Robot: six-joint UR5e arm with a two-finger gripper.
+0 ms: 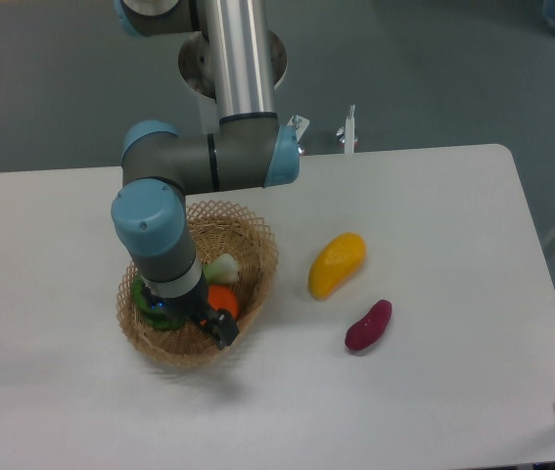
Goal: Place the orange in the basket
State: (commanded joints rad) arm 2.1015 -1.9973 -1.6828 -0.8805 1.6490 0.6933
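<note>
Orange (222, 300) inside basket (257, 238) (end effector (210, 324) alongside)

A single fixed camera looks down on the white table (434, 196) from high up on the side opposite the arm's base, tilted steeply so that the grey floor shows beyond the far edge. It stands at a middle distance: nearly the whole tabletop fits, with the basket (257, 257) left of centre and the arm's column entering from the top. No second view exists to overlap it.
</note>
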